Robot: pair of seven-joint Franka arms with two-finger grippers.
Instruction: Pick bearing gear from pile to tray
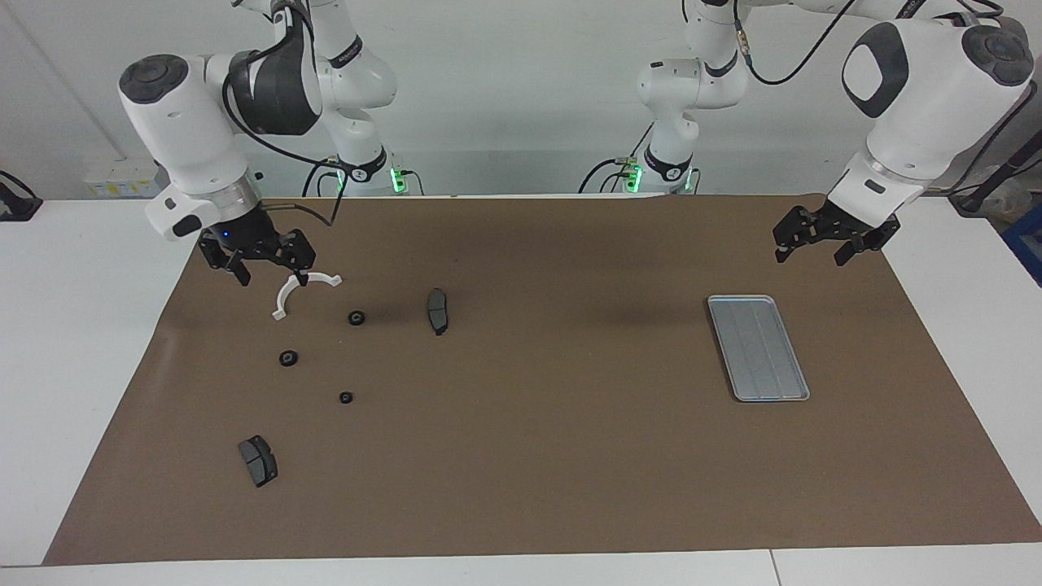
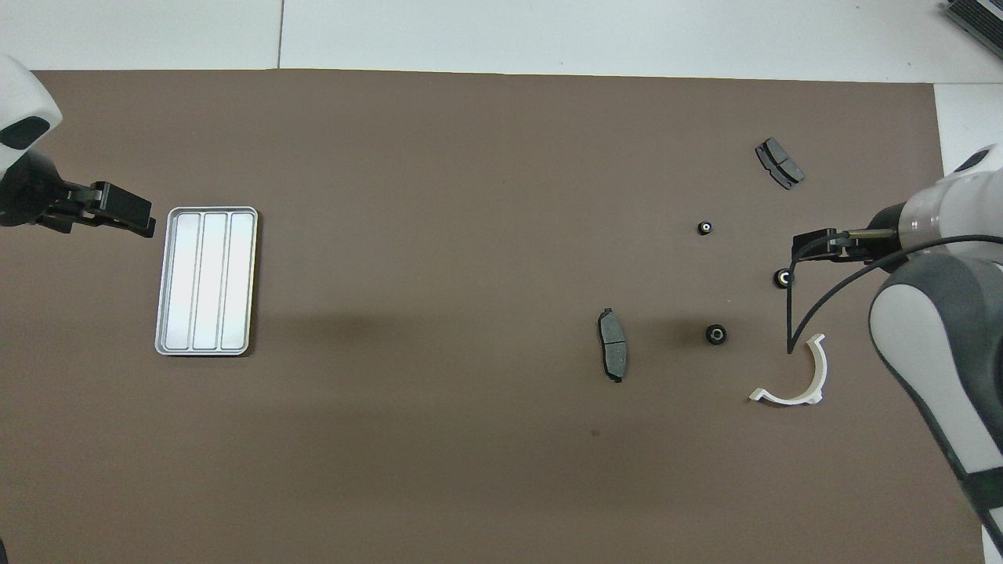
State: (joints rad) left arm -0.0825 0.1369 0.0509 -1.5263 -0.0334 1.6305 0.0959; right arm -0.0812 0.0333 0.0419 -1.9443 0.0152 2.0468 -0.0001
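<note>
Over one of the gears, right gripper (image 1: 259, 262) hangs empty with fingers spread; three gears (image 1: 288, 357) lie apart below it, tray (image 1: 758, 347) bare at the left arm's end. Drop straight onto one gear, straddle it, clear of the bracket. Left gripper (image 1: 837, 232) waits spread near the tray.

Two white arms with dark grey joint caps, black left gripper (image 1: 837, 240) and right gripper (image 1: 257, 259), black cables looped along links, green lights at bases, silver wrist ring.
</note>
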